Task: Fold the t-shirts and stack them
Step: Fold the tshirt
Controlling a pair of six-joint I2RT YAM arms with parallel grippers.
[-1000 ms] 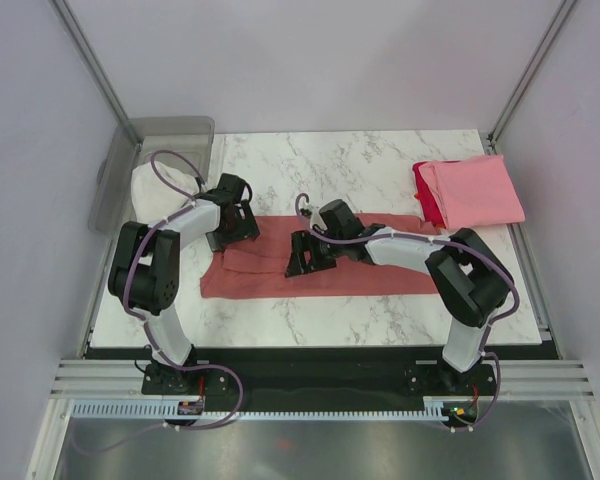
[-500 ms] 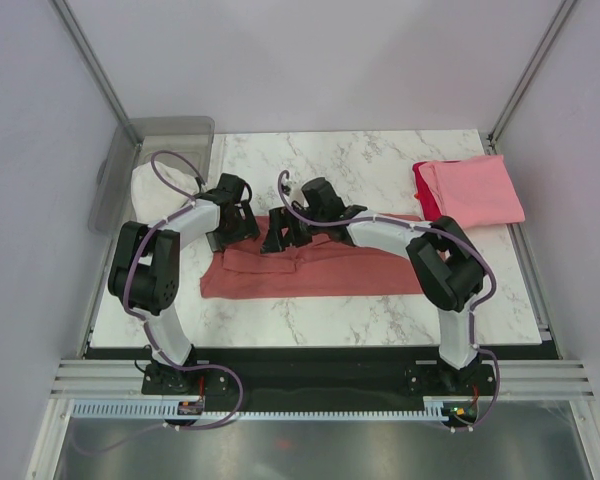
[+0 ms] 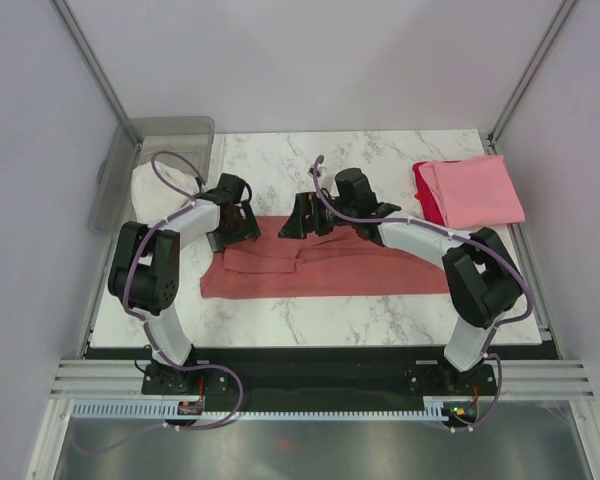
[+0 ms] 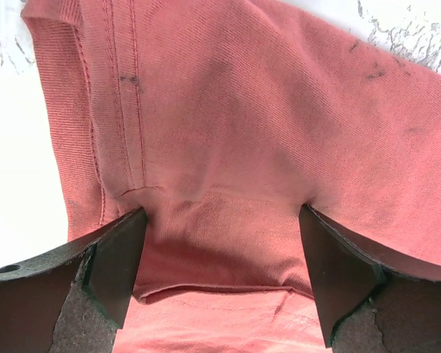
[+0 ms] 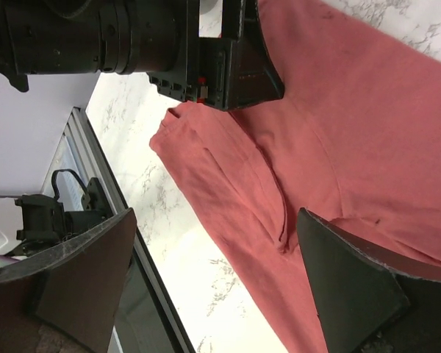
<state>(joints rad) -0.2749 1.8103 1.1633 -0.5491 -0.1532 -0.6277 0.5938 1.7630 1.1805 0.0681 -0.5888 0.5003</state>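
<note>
The dusty salmon-red t-shirt lies flattened as a wide band across the middle of the marble table. My left gripper is open and rests on the shirt's far left corner. In the left wrist view its fingers straddle a fold of the cloth. My right gripper is open and empty, hovering at the shirt's far edge near the middle. In the right wrist view it looks down on the shirt. The light pink t-shirt lies folded on the bright red one at the back right.
A clear plastic bin stands off the back left corner, with a white cloth inside it. Metal frame posts rise at both back corners. The two arms are close together over the shirt's left half.
My right gripper has moved from the shirt's middle toward its far edge, ending higher up. The left arm and the shirt have not visibly moved.
</note>
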